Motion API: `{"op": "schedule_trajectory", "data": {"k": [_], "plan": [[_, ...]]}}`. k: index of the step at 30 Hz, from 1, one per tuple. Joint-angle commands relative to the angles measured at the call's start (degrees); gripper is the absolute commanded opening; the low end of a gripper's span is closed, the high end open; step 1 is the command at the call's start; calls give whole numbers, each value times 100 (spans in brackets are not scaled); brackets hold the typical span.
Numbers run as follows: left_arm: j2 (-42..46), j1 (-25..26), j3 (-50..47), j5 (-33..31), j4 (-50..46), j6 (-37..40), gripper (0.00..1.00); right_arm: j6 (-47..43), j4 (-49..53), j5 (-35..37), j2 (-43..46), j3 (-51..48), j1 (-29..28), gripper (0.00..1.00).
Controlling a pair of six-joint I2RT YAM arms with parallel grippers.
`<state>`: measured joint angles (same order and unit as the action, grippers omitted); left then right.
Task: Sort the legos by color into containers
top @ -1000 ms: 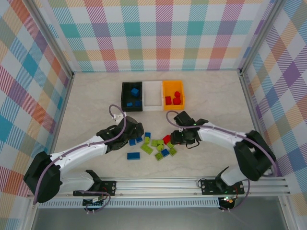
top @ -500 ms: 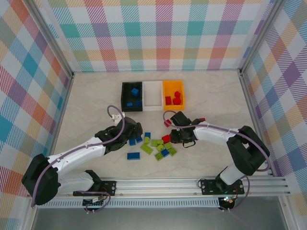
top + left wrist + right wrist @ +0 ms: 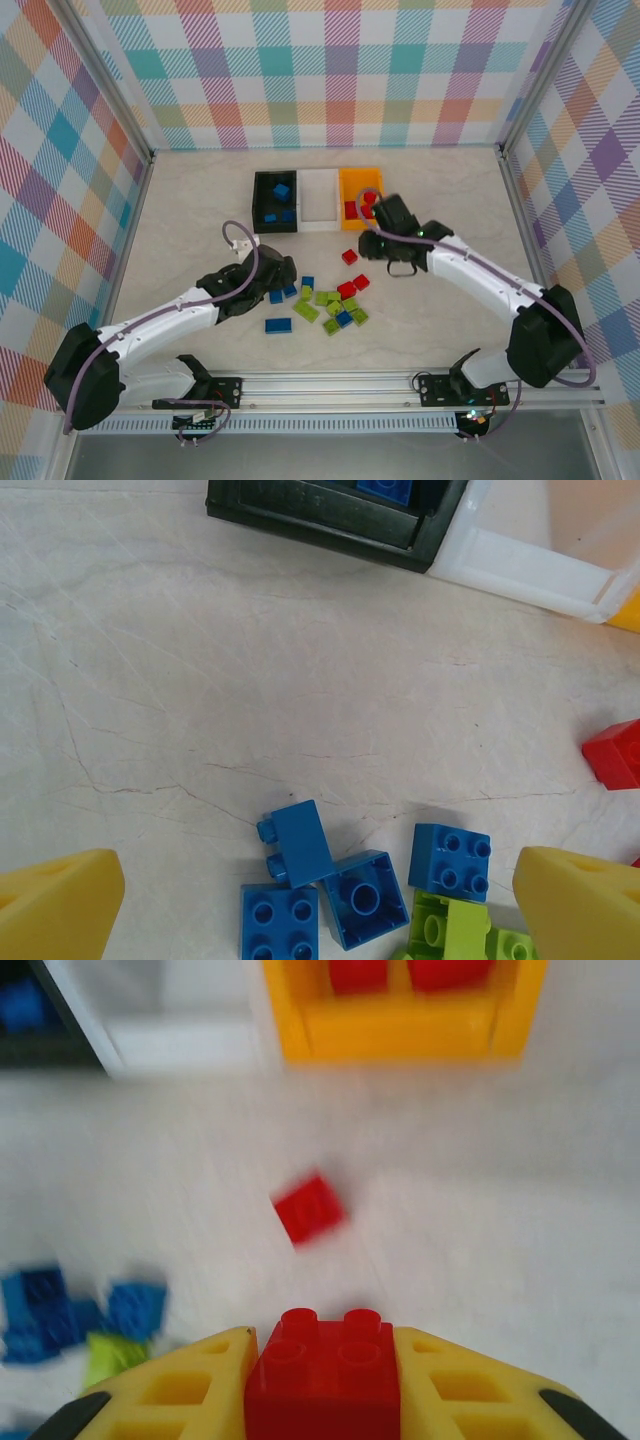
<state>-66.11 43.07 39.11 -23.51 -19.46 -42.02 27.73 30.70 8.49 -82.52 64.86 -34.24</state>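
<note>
Lego bricks in blue, lime and red; three bins side by side.
Black bin (image 3: 258,200) holds blue bricks (image 3: 281,190), white bin (image 3: 319,200) sits in the middle, orange bin (image 3: 360,171) holds red bricks (image 3: 352,208). One red brick (image 3: 322,1375), studs up, is pinched in my right gripper (image 3: 322,1390). A loose red brick (image 3: 349,257) lies near the orange bin. A mixed pile (image 3: 325,305) lies nearer me, with a flat blue brick (image 3: 278,325) just beside it.

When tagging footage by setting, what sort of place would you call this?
Probably a robot test cell, not a home: plaid panels enclose the tabletop, and two arms bolt to a metal rail.
</note>
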Motion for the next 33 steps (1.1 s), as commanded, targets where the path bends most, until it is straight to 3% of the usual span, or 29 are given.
{"op": "schedule_trajectory", "data": {"k": [1, 9, 15, 18, 20, 24, 30, 33], "plan": [[127, 62, -93, 5, -122, 15, 100, -379, -298, -16, -937, 1026, 405, 31], [382, 68, -202, 64, -368, -38, 100, -470, 174, 142, -3611, 3812, 891, 33], [476, 65, -264, 123, -573, -125, 100, -312, 543, 112, -4454, 4653, 994, 40], [354, 60, -200, 133, -689, -110, 100, -296, 478, 74, -4357, 4639, 1007, 55], [222, 46, -112, 190, -715, -70, 100, -327, 356, 20, -4148, 4505, 1007, 58], [-92, 16, 103, 309, -687, 35, 98, -350, 41, -161, -3427, 3901, 960, 59], [-984, -252, 622, 563, -550, 215, 73, -434, -567, -304, -2202, 2327, 682, 53], [-1517, -344, 930, 484, -610, 313, 70, -428, -831, -328, -1650, 1534, 560, 52]]}}
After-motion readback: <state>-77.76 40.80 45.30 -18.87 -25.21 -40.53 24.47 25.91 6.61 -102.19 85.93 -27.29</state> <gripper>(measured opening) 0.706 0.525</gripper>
